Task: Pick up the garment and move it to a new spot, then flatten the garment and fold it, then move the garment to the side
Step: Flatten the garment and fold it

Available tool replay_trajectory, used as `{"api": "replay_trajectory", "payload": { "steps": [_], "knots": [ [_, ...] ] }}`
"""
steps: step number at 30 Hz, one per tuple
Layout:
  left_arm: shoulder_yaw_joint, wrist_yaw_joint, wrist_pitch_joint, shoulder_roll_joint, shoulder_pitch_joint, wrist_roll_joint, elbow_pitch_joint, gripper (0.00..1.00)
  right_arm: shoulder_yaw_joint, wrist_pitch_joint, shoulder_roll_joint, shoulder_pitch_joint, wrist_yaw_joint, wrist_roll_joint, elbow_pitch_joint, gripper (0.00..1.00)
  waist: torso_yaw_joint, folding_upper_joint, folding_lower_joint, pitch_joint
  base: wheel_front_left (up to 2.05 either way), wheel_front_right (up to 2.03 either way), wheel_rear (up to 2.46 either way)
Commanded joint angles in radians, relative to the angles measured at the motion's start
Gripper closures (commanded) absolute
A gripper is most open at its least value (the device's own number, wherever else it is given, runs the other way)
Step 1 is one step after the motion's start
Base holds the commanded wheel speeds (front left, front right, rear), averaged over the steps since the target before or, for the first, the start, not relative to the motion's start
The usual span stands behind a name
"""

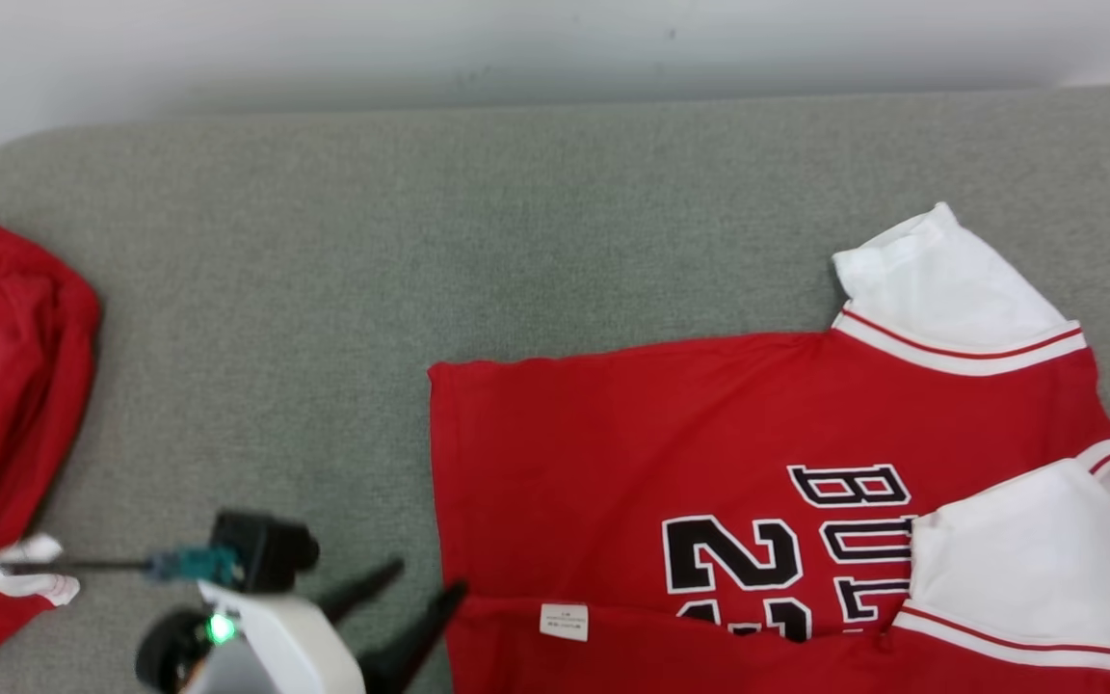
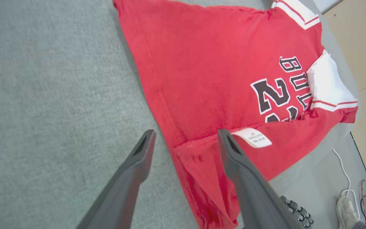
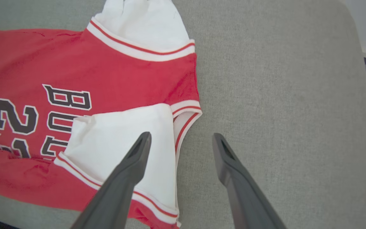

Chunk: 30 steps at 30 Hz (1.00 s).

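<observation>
Jersey (image 1: 613, 463) lettering partly under white sleeve (image 1: 1017, 559)

Red jersey (image 1: 671, 424): black, white-edged letters (image 1: 854, 525) "BUL", rest hidden under folded white sleeve (image 1: 1017, 559). Left of them, number (image 1: 730, 554) "2", next digit half covered by near fold. White tag (image 1: 564, 622): print unreadable.

A: What is the left hand (image 1: 430, 575) looking like?
B: A glossy white casing (image 1: 295, 646) is carrying a black camera block (image 1: 261, 547). A green light (image 1: 220, 628) is glowing on it, and a teal plug (image 1: 191, 564) is trailing a thin dark cable (image 1: 83, 566) leftward.
A: And the right hand (image 3: 181, 135)?
B: Its fingers (image 3: 122, 181) are showing dark grey, tapering, slotted near the tips.
</observation>
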Motion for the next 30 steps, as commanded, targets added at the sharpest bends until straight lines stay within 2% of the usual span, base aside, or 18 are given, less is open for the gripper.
{"api": "replay_trajectory", "payload": {
  "steps": [1, 4, 7, 15, 24, 30],
  "knots": [
    [0.01, 0.005, 0.003, 0.005, -0.033, 0.019, -0.005, 0.0, -0.004, -0.011, -0.011, -0.041, -0.002, -0.009, -0.007, 0.0, 0.014, -0.0001, 0.0001, 0.028, 0.0, 0.0, 0.0],
    [0.032, 0.023, 0.002, -0.035, -0.139, 0.032, 0.011, 0.0, 0.014, -0.018, -0.039, -0.177, -0.002, -0.051, 0.002, 0.0, 0.039, -0.0001, 0.0001, 0.092, 0.0, 0.0, 0.0],
    [0.009, 0.017, 0.005, -0.088, -0.254, 0.057, 0.077, 0.0, 0.085, -0.008, -0.038, -0.325, -0.002, -0.105, 0.051, 0.0, 0.073, -0.0001, 0.0001, 0.154, 0.0, 0.0, 0.0],
    [-0.069, -0.044, -0.039, -0.226, -0.468, 0.102, 0.293, 0.0, 0.248, -0.02, -0.021, -0.641, -0.002, -0.242, 0.272, 0.0, 0.159, -0.0001, 0.0001, 0.257, 0.0, 0.0, 0.0],
    [-0.106, -0.111, -0.067, -0.297, -0.544, 0.083, 0.413, 0.0, 0.328, -0.051, -0.005, -0.756, -0.002, -0.262, 0.466, 0.0, 0.197, -0.0001, 0.0001, 0.284, 0.0, 0.0, 0.0],
    [-0.128, -0.144, -0.057, -0.323, -0.562, 0.066, 0.451, 0.0, 0.37, -0.01, 0.002, -0.753, -0.001, -0.209, 0.504, 0.0, 0.197, -0.0001, 0.0001, 0.281, 0.0, 0.0, 0.0]
  ]
}}
